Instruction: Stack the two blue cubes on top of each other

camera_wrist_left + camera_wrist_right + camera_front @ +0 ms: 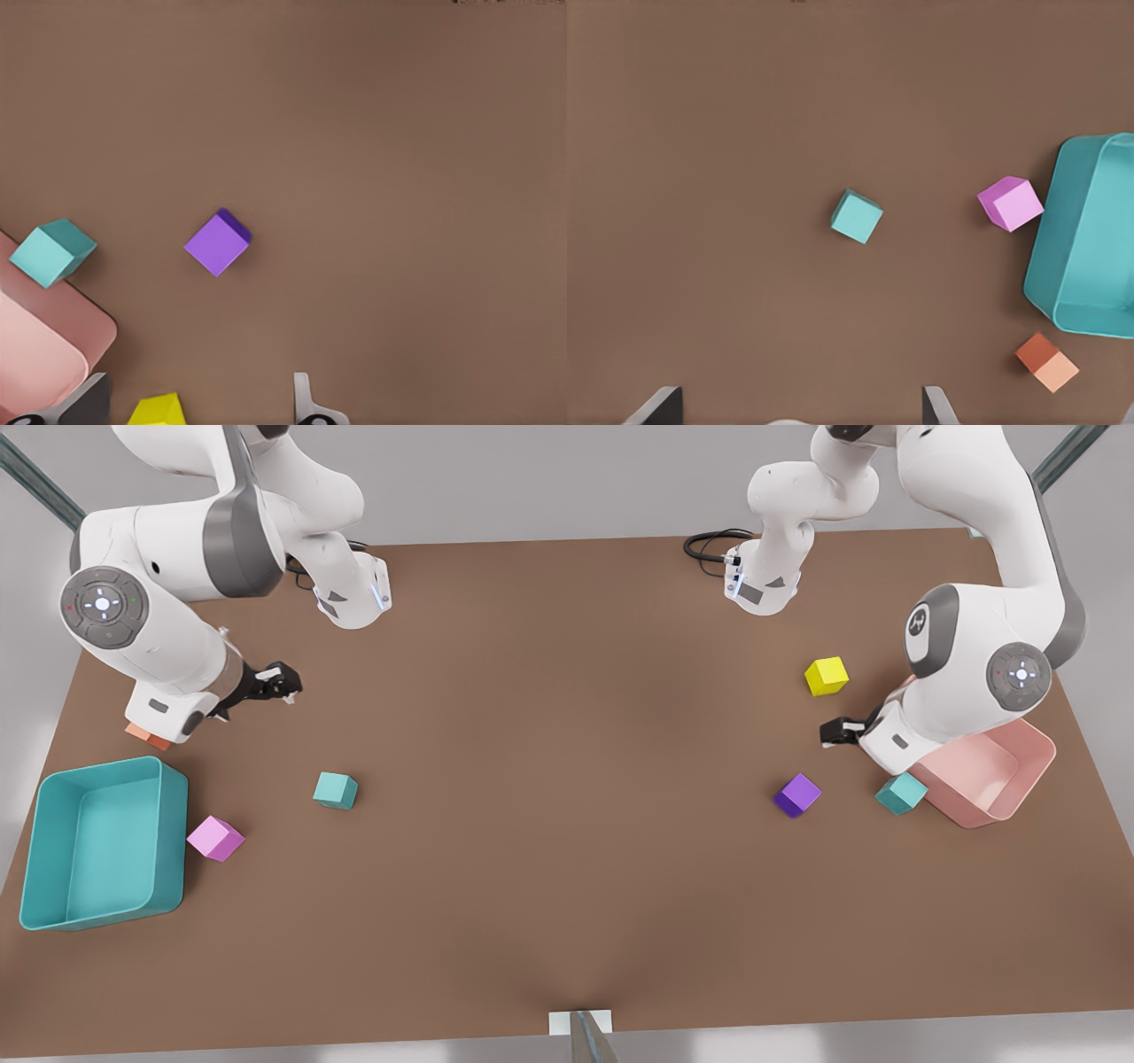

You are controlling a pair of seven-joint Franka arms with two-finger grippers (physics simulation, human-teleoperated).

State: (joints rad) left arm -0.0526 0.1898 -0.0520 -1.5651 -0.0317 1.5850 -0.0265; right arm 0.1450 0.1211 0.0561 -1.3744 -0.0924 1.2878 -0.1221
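Two teal cubes lie far apart on the brown table (567,779), so neither arm can stack them without one being carried across. One teal cube (335,790) sits alone on open table toward the front view's left, near the pink cube (215,838) and the teal bin (104,841). The other teal cube (901,793) rests at the front view's right, right against the corner of the pink bin (988,775), with the purple cube (797,794) just beside it and the yellow cube (826,676) farther back.

The left gripper (837,731) hangs above the table between the yellow and purple cubes; its jaws stand wide apart and hold nothing. The right gripper (276,682) hovers well above the lone teal cube's area, near the orange cube (147,735); its jaws are likewise spread and empty.

Being cubes, they have no long axis. Both sit flat, each turned at an angle to the table edges, so a grasp would likely need the wrist rotated to meet opposite faces squarely. The cube against the pink bin looks the harder pick.
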